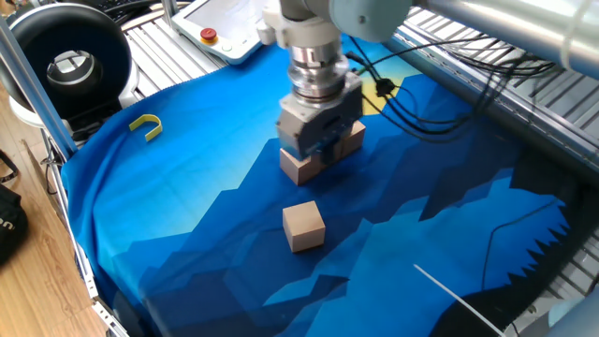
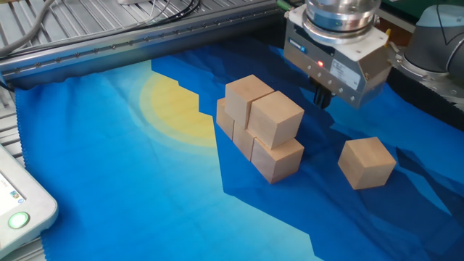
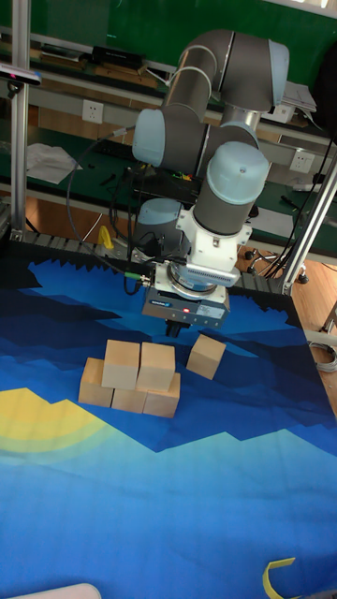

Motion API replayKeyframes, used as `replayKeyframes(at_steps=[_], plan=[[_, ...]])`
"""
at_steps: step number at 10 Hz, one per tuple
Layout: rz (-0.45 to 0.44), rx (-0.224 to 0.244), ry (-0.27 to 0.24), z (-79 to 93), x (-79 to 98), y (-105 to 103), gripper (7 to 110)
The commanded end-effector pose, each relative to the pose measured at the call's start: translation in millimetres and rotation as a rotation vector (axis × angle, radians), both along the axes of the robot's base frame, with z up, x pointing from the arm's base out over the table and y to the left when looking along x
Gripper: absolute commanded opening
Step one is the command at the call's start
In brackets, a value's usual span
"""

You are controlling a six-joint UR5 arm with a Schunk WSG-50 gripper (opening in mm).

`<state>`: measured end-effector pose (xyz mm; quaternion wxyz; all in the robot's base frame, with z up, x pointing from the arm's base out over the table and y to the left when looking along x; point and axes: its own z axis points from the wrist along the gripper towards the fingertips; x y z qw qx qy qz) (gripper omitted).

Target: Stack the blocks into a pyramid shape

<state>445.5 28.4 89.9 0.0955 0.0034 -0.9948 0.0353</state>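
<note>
Stack (image 2: 259,129): five blocks are being shown piled on the blue cloth (image 2: 130,188), three below, two above
Loose block (image 2: 367,162): lying apart on the cloth, beside the stack
Gripper (image 2: 322,96): being held above the cloth between stack and loose block, nothing pinched; fingers nearly closed

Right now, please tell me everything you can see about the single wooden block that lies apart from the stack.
The lone block is a plain light tan wooden cube with no marks, looking the same as the stacked blocks. It rests flat on the blue cloth, turned slightly askew to the stack, with a clear gap between them. Nothing touches it except the cloth. The end effector hangs above, between it and the stack, not holding it.
</note>
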Motion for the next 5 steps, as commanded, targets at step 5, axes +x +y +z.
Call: replayKeyframes(at_steps=[5], plan=[[0.019, 0.072, -0.030, -1.7, 14.3, -3, 7]])
